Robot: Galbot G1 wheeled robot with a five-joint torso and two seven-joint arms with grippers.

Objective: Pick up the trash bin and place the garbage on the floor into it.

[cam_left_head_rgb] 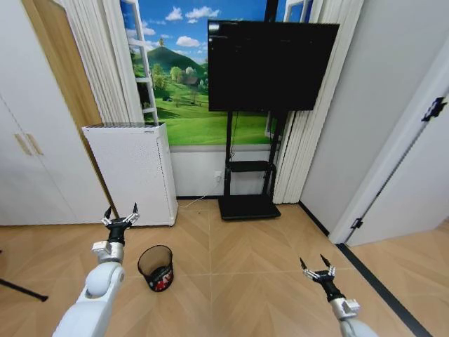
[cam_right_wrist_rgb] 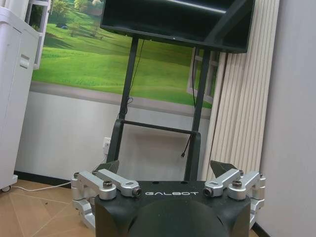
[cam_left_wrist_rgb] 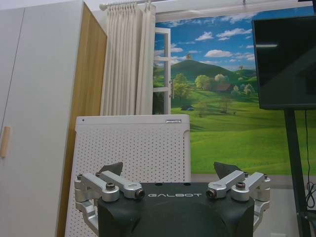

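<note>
1. One trash bin [cam_left_head_rgb: 156, 267] upright on the floor [cam_left_head_rgb: 252, 281], just right of the left arm, in front of the white appliance [cam_left_head_rgb: 133, 172].
2. Red-and-white item [cam_left_head_rgb: 162, 282] inside the bin; count unclear.
3. Left gripper [cam_left_head_rgb: 121, 217] raised by the appliance, jaws spread, empty.
4. Right gripper [cam_left_head_rgb: 318, 267] over bare floor, jaws spread, empty.
5. One TV on stand [cam_left_head_rgb: 270, 67].

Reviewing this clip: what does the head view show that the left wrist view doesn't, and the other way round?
Head view alone: the trash bin standing on the floor with something red inside, and the open right gripper. Left wrist view alone: the curtain rod above the curtains. Shared: the open left gripper, white perforated appliance, landscape mural, TV.
</note>
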